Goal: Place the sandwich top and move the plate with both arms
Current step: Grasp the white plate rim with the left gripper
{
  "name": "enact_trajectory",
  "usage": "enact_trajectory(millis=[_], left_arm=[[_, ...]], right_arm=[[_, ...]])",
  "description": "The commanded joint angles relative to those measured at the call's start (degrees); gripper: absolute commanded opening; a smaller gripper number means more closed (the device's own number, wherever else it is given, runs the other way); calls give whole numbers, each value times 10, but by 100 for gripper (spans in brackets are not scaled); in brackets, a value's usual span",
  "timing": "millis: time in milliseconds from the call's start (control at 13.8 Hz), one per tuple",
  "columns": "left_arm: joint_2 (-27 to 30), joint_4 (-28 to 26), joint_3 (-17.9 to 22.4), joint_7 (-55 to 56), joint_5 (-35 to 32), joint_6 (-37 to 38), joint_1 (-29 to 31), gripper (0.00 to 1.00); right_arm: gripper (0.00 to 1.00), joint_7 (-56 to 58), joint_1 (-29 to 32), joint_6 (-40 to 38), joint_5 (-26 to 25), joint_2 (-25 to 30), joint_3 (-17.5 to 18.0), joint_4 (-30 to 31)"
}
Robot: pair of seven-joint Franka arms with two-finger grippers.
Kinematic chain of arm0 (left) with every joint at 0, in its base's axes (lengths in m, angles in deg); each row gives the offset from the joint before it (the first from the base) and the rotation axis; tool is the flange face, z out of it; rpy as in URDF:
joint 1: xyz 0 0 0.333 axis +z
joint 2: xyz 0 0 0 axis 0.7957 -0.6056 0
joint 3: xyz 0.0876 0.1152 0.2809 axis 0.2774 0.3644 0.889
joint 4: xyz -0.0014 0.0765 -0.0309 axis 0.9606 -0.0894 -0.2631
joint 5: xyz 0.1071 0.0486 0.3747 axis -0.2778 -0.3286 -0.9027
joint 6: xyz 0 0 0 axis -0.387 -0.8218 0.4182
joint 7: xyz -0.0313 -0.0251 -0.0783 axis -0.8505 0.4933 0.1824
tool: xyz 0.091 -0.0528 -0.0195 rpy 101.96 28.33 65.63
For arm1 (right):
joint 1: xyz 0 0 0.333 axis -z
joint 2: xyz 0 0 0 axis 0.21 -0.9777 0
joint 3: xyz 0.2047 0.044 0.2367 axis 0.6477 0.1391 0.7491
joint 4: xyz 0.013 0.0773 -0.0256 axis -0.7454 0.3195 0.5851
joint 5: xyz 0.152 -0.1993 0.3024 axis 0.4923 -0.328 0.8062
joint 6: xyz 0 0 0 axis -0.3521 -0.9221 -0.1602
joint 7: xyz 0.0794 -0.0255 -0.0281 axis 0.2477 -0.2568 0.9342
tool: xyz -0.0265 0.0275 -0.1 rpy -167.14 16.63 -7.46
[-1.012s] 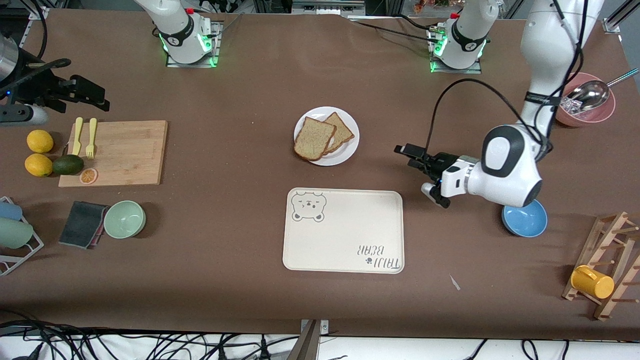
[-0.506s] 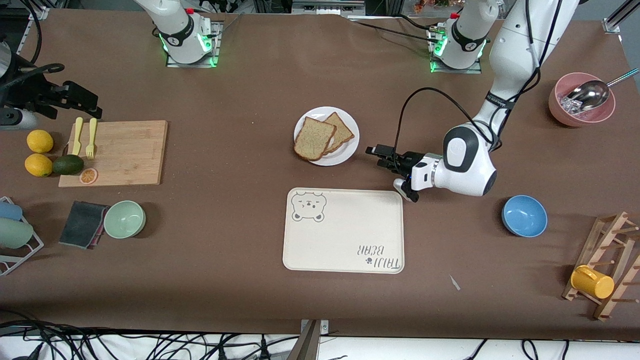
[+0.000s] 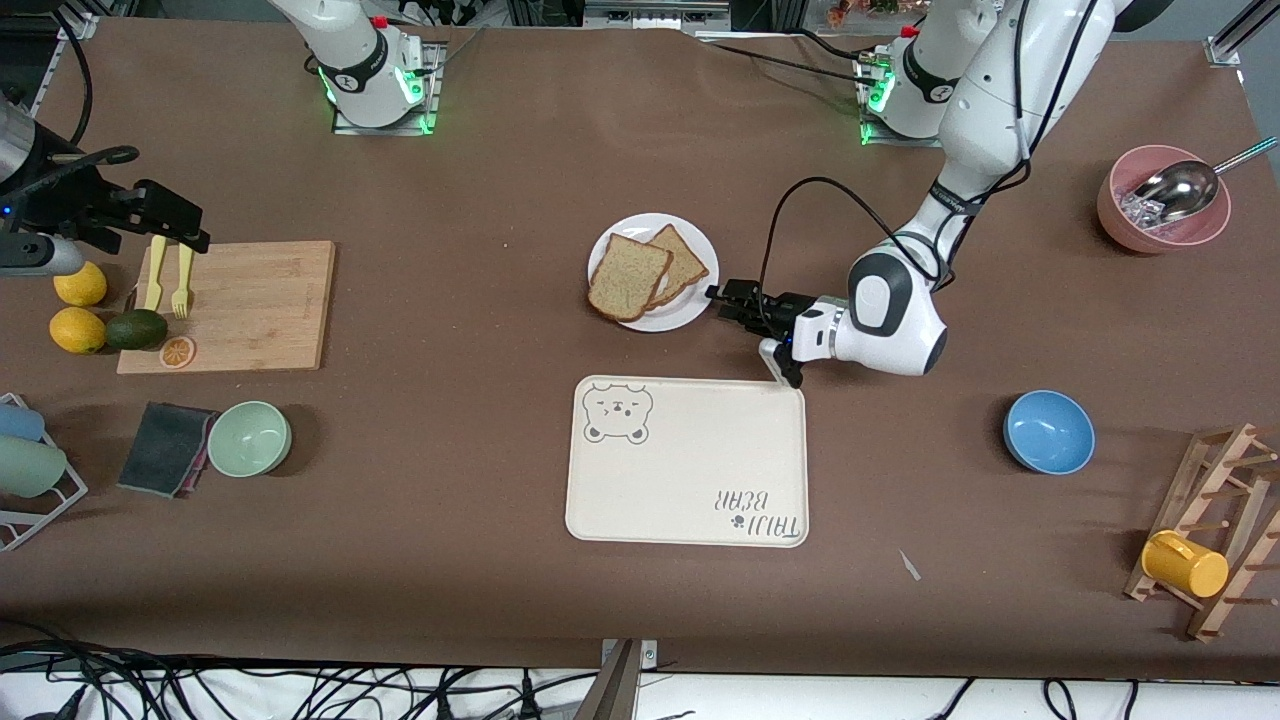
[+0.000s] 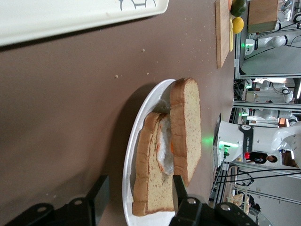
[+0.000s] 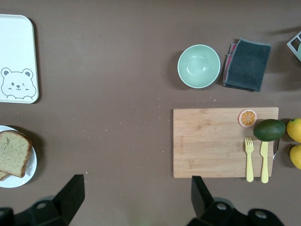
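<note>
At the right arm's end of the counter (image 3: pixel 480 180), the right tool (image 3: pixel 165 212) hangs with its fingers spread wide and nothing between them, over the corner of a wooden cutting board (image 3: pixel 250 300) where a yellow knife (image 3: pixel 154 270) and yellow fork (image 3: pixel 184 275) lie; this arm waits there. Two lemons (image 3: pixel 79 305), an avocado (image 3: pixel 136 329) and an orange slice (image 3: pixel 177 351) sit by the board's edge, and nearer the front camera are a folded dark cloth (image 3: pixel 165 447) and a pale green bowl (image 3: pixel 249 438). In the middle stands the plate (image 3: pixel 700 300), carrying the sandwich top (image 3: pixel 627 277) laid over a lower slice (image 3: pixel 685 262); the left wrist view shows egg white between the two. Nearer the camera than the plate, and apart from it, lies the cream tray (image 3: pixel 690 480) with a bear drawing. The left tool (image 3: pixel 722 298) is low at the plate's rim on the side toward the left arm's end, its fingers (image 4: pixel 98 197) partly apart and set either side of the rim and the bread edge; whether they already press on anything cannot be told. Nothing stands between plate and tray. Toward the left arm's end are a blue bowl (image 3: pixel 1048 432), a pink bowl (image 3: pixel 1160 225) holding a metal scoop (image 3: pixel 1180 187), and a wooden rack (image 3: pixel 1220 530) with a yellow cup (image 3: pixel 1185 563).
</note>
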Motion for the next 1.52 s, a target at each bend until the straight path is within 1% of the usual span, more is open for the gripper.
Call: enact_trajectory(millis=[0,145,217,289,434,578,795,867,939,1084,1228,1373,1445], left_arm=[[5,-15,1,-22,22,-35,-17,54],[4,-16,1,-23,24,-41,-23,46],[4,-16,1,-23,24,-42,-24,37],[4,-17,1,-23,24,-52,-27,32],[4,-20,1,-23,24,-63,-36,30],[1,-23,1,-23,24,-66,-37,30],[-3,-24,1,-26,24,-74,-38,23],[-5,-24,1,-26,24,-77,-39,17],[-7,-23,-1,-26,25,-78,-46,14],[-11,-23,-2,-37,46,-98,-54,12],[-15,-26,-2,-67,71,-99,-58,6],[-15,-29,-2,-72,75,-98,-57,0],[-15,-29,-2,-78,75,-97,-56,0]], right_arm=[[100,2,-1,1,-7,9,5,5],[100,3,-1,0,-6,6,5,5],[100,6,-1,1,-5,3,5,5],[100,8,-1,2,-6,3,5,5],[100,5,-1,1,-5,3,5,6],[100,9,0,0,-3,4,3,5],[100,9,3,0,-5,0,1,5],[100,9,3,1,-5,0,1,5],[100,8,4,1,-4,0,1,5],[100,3,4,5,-6,0,0,5],[100,1,2,10,-10,-5,1,7],[100,1,2,14,-10,-11,1,10],[100,1,1,14,-10,-14,1,10]])
